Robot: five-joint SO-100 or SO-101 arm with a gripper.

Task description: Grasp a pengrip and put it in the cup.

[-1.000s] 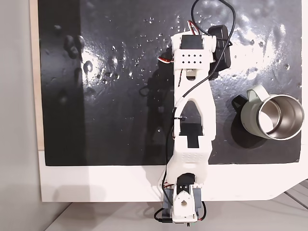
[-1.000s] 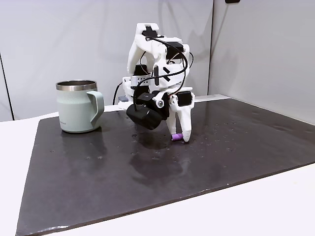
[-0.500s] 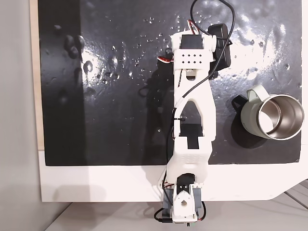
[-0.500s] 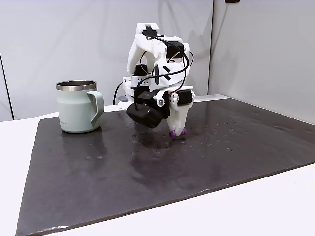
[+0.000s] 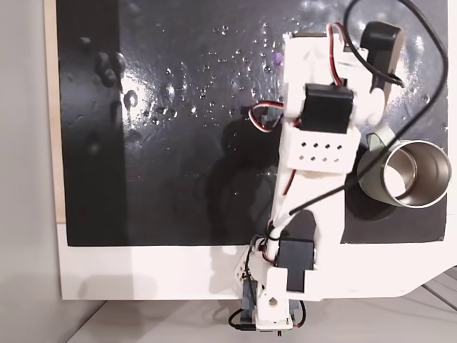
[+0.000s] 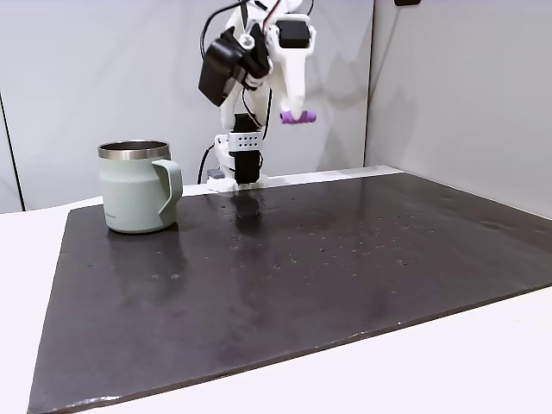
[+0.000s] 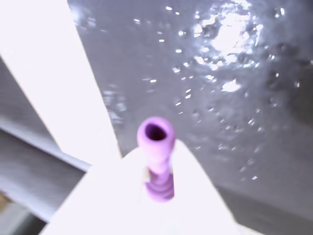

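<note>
Fingers [image 6: 294, 117] grasping the pengrip [image 6: 298, 116] have risen from the black mat [image 6: 285, 276] to high above it, right of the cup [image 6: 138, 186]. Mat covers a white bench [image 6: 483, 362]; grey walls stand behind.

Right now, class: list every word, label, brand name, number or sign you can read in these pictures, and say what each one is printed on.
None can be read.
The cup shows a pale green side, with a small print too small to read.
The pengrip, held in the hand, is plain purple.
The black mat carries shiny droplets, no lettering.
</note>
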